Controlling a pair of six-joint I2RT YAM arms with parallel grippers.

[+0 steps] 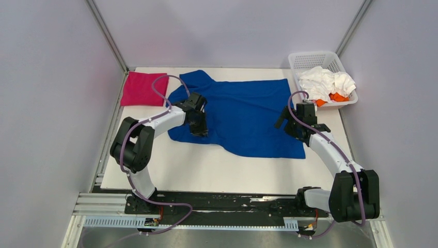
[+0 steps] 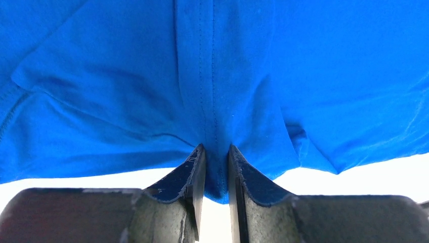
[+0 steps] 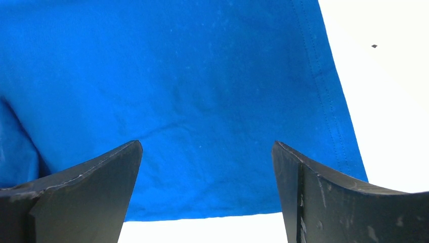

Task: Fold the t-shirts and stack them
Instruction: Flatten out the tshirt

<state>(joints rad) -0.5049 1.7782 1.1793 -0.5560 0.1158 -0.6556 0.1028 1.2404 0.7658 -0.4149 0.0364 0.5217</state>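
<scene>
The royal blue t-shirt (image 1: 243, 113) lies spread flat across the middle of the white table (image 1: 206, 170). My left gripper (image 1: 199, 132) sits at the shirt's near left edge. In the left wrist view that gripper (image 2: 216, 162) is shut on a bunched fold of the blue t-shirt's (image 2: 253, 76) hem. My right gripper (image 1: 285, 123) hovers over the shirt's right side. In the right wrist view it (image 3: 207, 152) stands wide open above the flat blue cloth (image 3: 202, 76) near the hem, holding nothing. A folded magenta-pink t-shirt (image 1: 142, 89) rests at the far left corner.
A white lattice basket (image 1: 304, 56) stands at the far right corner with crumpled white cloth (image 1: 325, 82) and a bit of orange cloth (image 1: 337, 97) inside. Grey walls close in the table on three sides. The arm bases sit on a black rail (image 1: 227, 201) at the near edge.
</scene>
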